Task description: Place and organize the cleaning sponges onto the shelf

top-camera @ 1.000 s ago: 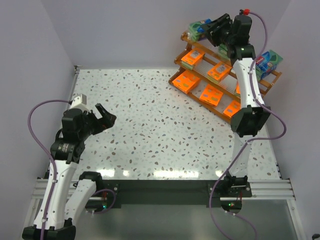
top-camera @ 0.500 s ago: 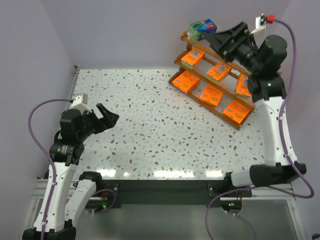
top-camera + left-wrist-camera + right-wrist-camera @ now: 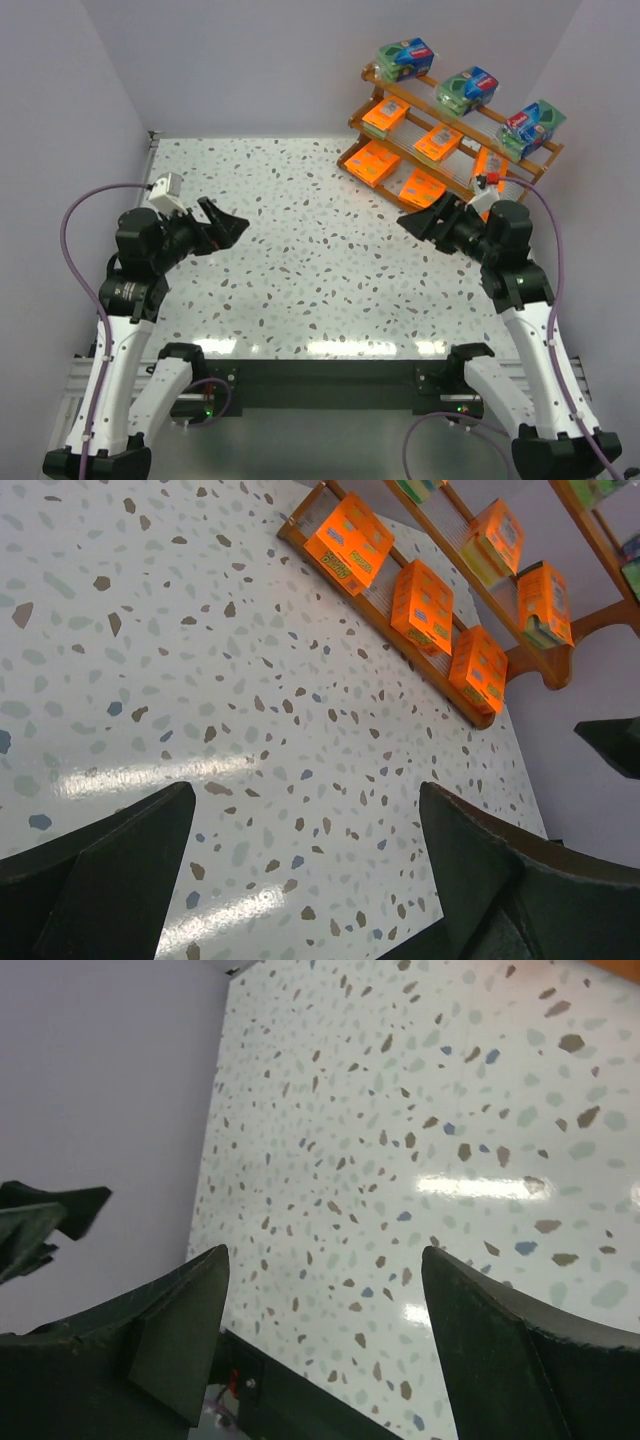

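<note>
The right pincer [image 3: 420, 221] stands wide apart and holds nothing: in its wrist view [image 3: 322, 1270] only speckled tabletop [image 3: 310, 250] shows between the two dark fingers [image 3: 180, 1330]. It hangs above the table with its jaws turned towards the left arm. Close behind it, on its far side, stands the wooden shelf [image 3: 351, 123], whose lowest tier is partly hidden by this pincer in the top view. On that tier, just beyond the fingers, lie flat orange sponge packs [image 3: 425, 188]. More orange packs [image 3: 438, 143] sit on the middle tier. On the top tier, farthest from the pincer, three green-and-blue wrapped sponges [image 3: 467, 88] stand in a row. The left pincer [image 3: 226, 222] is also spread wide and empty, its jaws facing across the table towards the right one. Bare tabletop fills the gap between its fingers [image 3: 305, 810]. The shelf [image 3: 540, 665] lies well apart from it, ahead and off to its right. Three orange packs [image 3: 420, 605] show along the bottom rail, with two more on the tier above.
</note>
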